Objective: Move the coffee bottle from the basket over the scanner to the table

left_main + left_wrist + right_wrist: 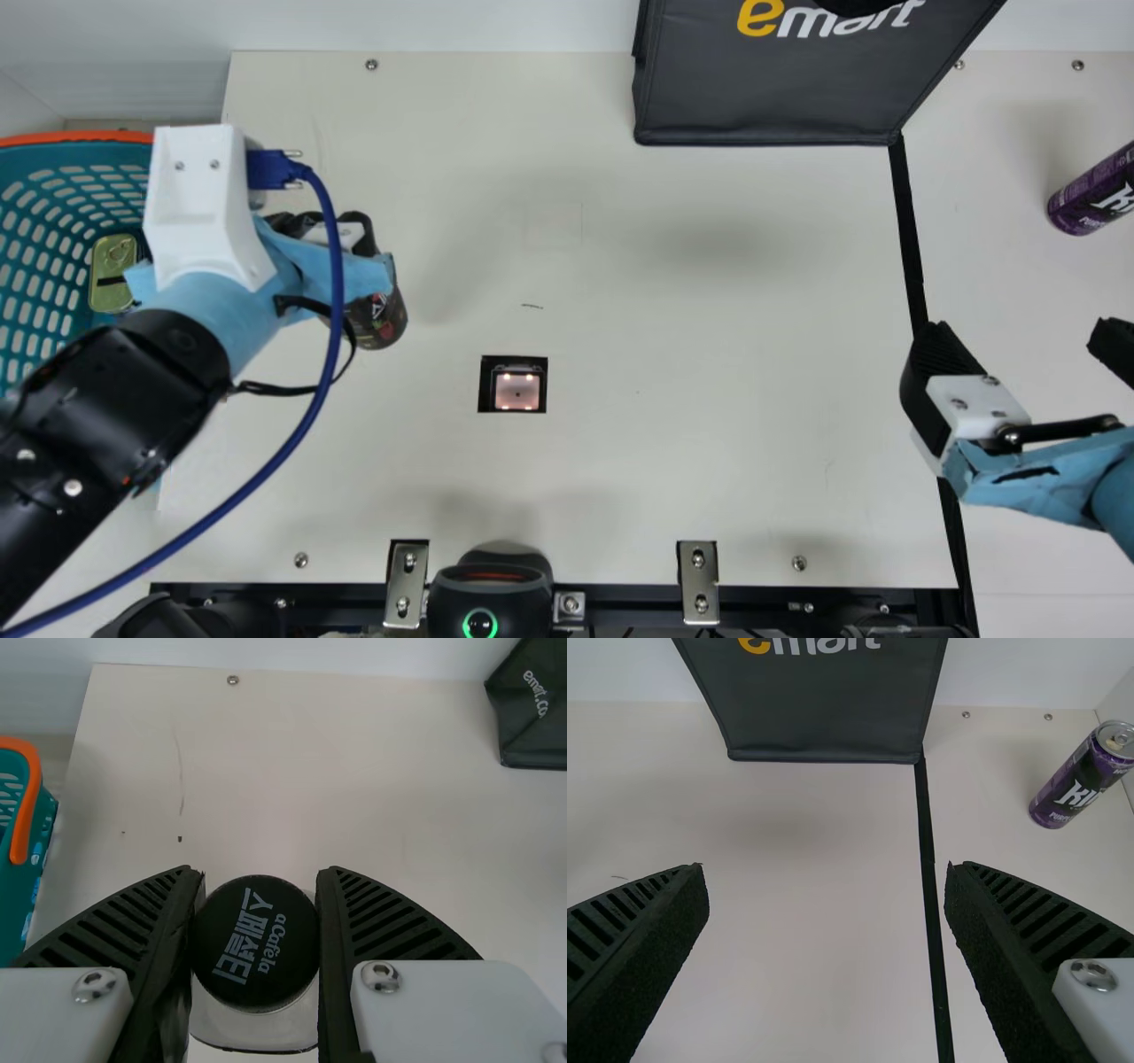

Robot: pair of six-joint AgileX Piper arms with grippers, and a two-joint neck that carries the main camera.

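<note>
At ten o'clock of scanner [517,385]: coffee bottle [381,319], outside basket [89,136], pinched by left gripper [259,871]. Right gripper [825,866] spread. Scan, placing seemingly pending.

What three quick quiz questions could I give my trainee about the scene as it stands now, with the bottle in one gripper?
1. Multiple choice: what is the left gripper holding? A) the tin B) the bottle C) nothing

2. True or false: the right gripper is shut.

3. Order these from left to right in the main view: the purple can, the basket, the black bag.

Key: 1. B; 2. False; 3. basket, black bag, purple can.
</note>
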